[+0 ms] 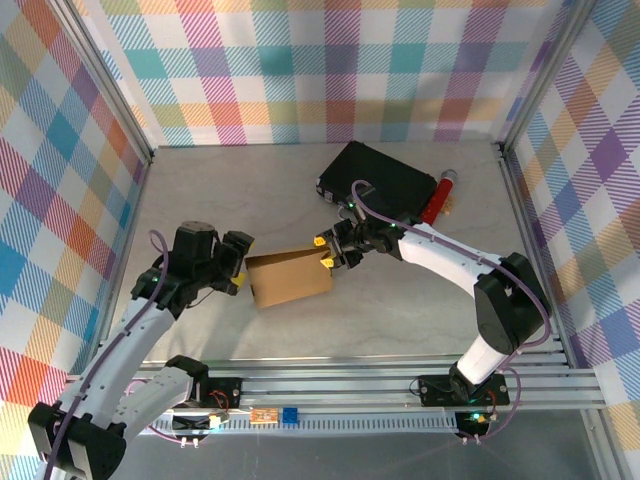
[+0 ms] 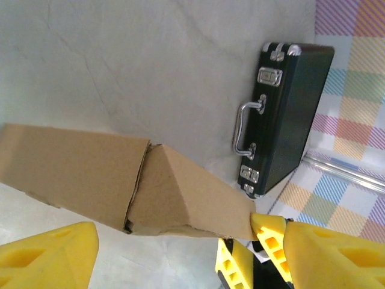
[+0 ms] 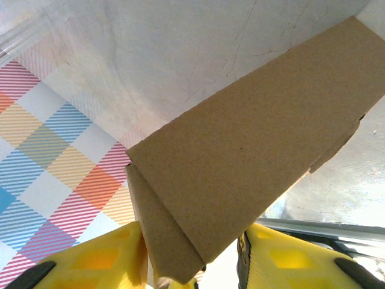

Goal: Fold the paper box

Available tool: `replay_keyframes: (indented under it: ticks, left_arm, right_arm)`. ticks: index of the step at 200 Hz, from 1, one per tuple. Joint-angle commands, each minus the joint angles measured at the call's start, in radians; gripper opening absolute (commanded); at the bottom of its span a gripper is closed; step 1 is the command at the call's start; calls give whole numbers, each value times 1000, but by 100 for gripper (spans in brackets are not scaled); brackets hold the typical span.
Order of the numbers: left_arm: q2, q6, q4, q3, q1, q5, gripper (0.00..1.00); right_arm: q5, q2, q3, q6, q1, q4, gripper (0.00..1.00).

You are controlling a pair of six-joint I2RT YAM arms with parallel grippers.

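Observation:
The paper box (image 1: 290, 279) is plain brown cardboard, partly folded, lying at the middle of the table. My right gripper (image 1: 328, 253) is closing on its right end. In the right wrist view the folded end of the box (image 3: 240, 162) sits between both yellow fingers (image 3: 102, 259) of the right gripper (image 3: 192, 241). My left gripper (image 1: 238, 268) stands open at the box's left end. In the left wrist view the box (image 2: 90, 174) lies just ahead of the left gripper (image 2: 174, 241), with a creased, tent-like end and nothing clamped.
A black hard case (image 1: 380, 180) with metal latches lies behind the box at the back right, seen on edge in the left wrist view (image 2: 289, 114). A red cylinder (image 1: 440, 197) lies beside it. Checked walls enclose the table.

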Motion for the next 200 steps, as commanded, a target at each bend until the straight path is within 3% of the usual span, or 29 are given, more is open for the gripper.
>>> replay_keyframes:
  ticks: [1, 38, 73, 146, 200]
  left_arm:
    - [-1, -142, 45, -11, 8, 84, 78]
    - [-51, -250, 96, -98, 8, 73, 74]
    - [-35, -252, 183, -138, 17, 60, 70]
    - [-103, -308, 240, -262, 59, 58, 42]
    - [-172, -311, 195, -318, 63, 57, 38]
  right_arm:
    - [63, 16, -42, -19, 3, -92, 38]
    - [60, 19, -43, -19, 3, -91, 38]
    - [58, 20, -43, -20, 3, -90, 37]
    - [61, 23, -43, -33, 2, -97, 35]
    - [61, 20, -57, -51, 3, -109, 35]
